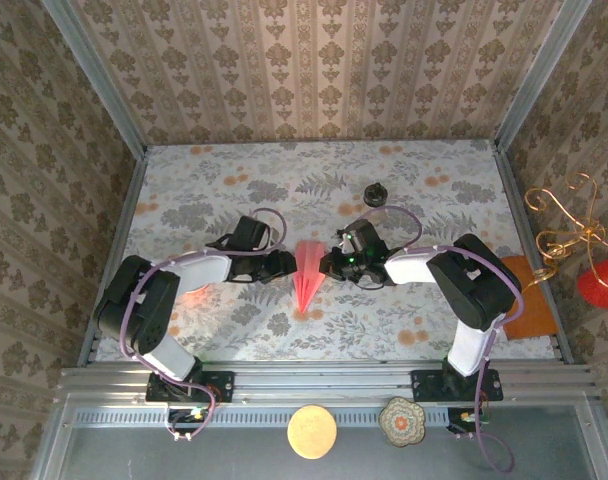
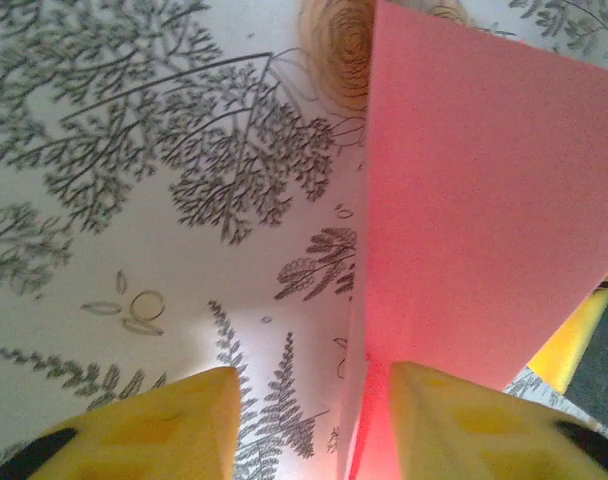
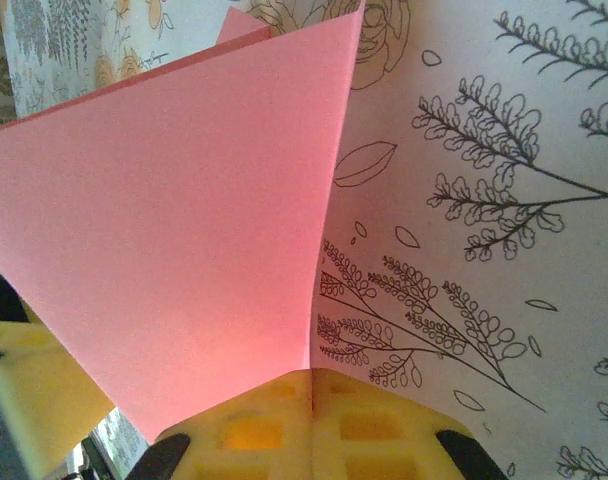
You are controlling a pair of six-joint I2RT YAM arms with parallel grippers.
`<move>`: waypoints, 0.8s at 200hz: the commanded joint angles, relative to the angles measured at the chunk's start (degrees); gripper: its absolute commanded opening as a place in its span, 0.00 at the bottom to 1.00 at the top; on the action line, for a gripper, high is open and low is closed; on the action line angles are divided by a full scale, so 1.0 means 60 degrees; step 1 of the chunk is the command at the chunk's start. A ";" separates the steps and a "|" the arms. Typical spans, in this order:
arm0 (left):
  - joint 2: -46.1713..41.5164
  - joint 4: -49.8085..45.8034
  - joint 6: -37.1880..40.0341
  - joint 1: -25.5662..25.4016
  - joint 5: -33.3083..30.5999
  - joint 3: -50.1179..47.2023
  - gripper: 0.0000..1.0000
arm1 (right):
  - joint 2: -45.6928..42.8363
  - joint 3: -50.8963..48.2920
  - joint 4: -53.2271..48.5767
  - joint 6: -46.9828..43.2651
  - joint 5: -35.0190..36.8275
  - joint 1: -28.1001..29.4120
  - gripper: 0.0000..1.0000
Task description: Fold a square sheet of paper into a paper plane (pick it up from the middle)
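Right gripper (image 3: 311, 385) pinches the plane (image 3: 184, 250) tight between its pads — left gripper (image 2: 312, 390) stands partly open, the plane's fold in the gap, beside one pad.

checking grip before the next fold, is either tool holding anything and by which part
The right tool is shut on the paper plane, pinching its folded edge. The left tool straddles it, jaws apart.

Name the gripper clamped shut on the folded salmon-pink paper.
The right gripper: its yellow fingers meet on the folded salmon-pink paper, while the left gripper's fingers stand apart.
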 commanded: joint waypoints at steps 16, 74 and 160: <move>0.0463 0.0096 0.0049 -0.0033 0.0281 0.0569 0.29 | -0.0028 -0.0171 0.0155 -0.0136 -0.0121 -0.0072 0.08; 0.0215 -0.0245 0.0070 0.0176 -0.0438 0.0587 0.08 | -0.0422 -0.0178 0.0116 -0.0067 0.0063 -0.0268 0.07; -0.0134 -0.0178 -0.0249 0.0327 -0.0795 0.0000 0.08 | 0.0136 0.0020 0.0339 0.0123 -0.0169 -0.0299 0.06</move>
